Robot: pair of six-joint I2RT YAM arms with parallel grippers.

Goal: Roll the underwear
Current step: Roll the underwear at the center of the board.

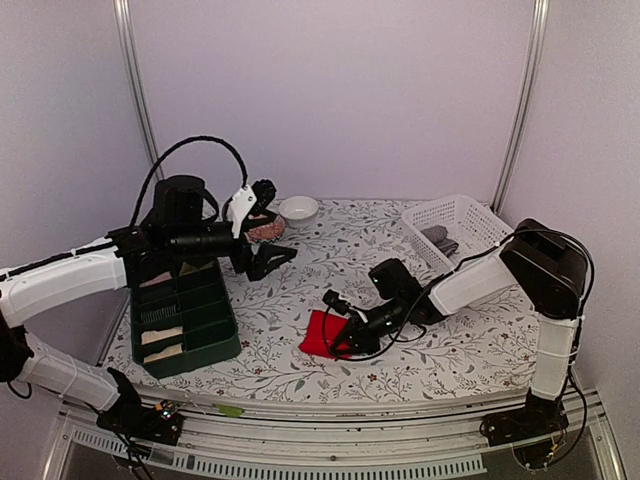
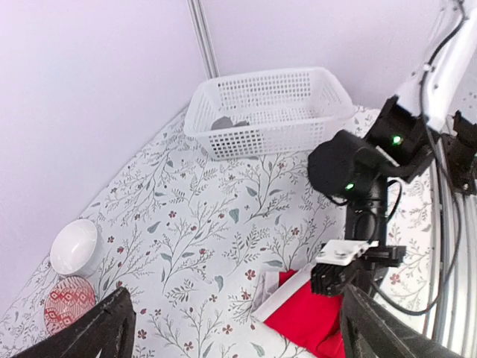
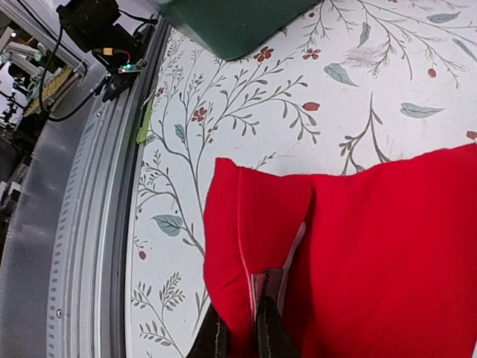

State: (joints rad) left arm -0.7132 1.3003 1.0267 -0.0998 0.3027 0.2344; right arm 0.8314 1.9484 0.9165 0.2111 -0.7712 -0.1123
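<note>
The bright red underwear [image 1: 318, 336] lies on the floral tablecloth near the front middle, with its near edge folded up. My right gripper [image 1: 342, 338] is down on it, shut on a fold of the red cloth [image 3: 246, 239] with the fingertips [image 3: 212, 339] pinching the edge. The red cloth also shows in the left wrist view [image 2: 317, 324] with a white band along its edge. My left gripper [image 1: 270, 228] is raised above the table's left back, wide open and empty. Grey underwear [image 1: 438, 238] lies in the white basket. Cream rolls [image 1: 160, 336] sit in the green tray.
A green compartment tray [image 1: 215, 340] stands at the left. A white mesh basket [image 1: 470, 212] stands at the back right. A white bowl [image 1: 298, 208] and a red patterned bowl [image 2: 69, 302] sit at the back left. The metal table rail [image 3: 89, 224] runs near the red cloth.
</note>
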